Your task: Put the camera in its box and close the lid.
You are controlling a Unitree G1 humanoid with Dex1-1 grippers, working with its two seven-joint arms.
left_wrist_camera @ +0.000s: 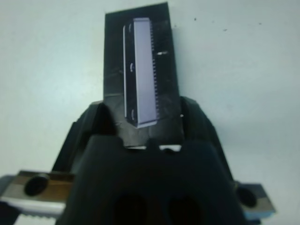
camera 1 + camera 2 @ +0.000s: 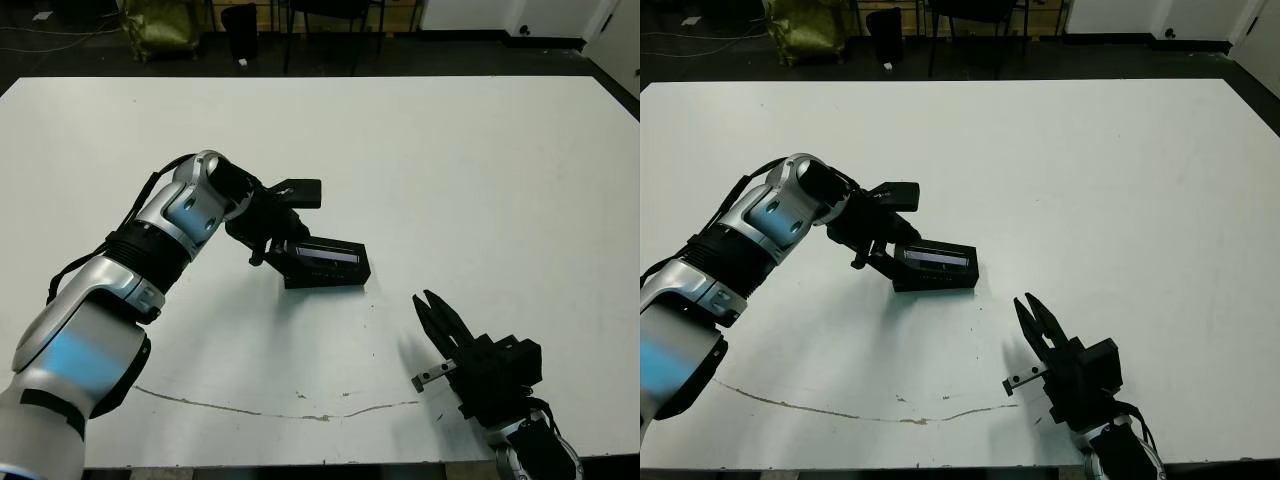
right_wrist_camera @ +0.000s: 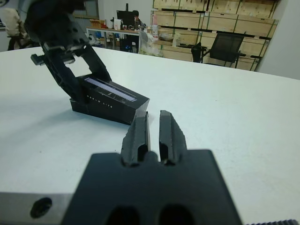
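Observation:
The lid (image 2: pixel 325 262), a black cover with a glossy grey-lavender strip on top, sits just left of the table's middle. My left gripper (image 2: pixel 283 244) is shut on its left end; in the left wrist view the two fingers (image 1: pixel 190 117) clamp the lid (image 1: pixel 140 70) from both sides. A thin white edge peeks out under the gripped end. From the right wrist view the lid (image 3: pixel 110 98) looks tilted, its held end raised. The box and the camera are hidden from view. My right gripper (image 2: pixel 437 312) hovers near the front right, open and empty, a short way from the lid.
A thin brownish scratch line (image 2: pixel 280 410) runs along the table's front edge. Bare white table (image 2: pixel 480 170) spreads to the right and far side. Beyond the table stand chairs and wooden crates (image 3: pixel 225 23).

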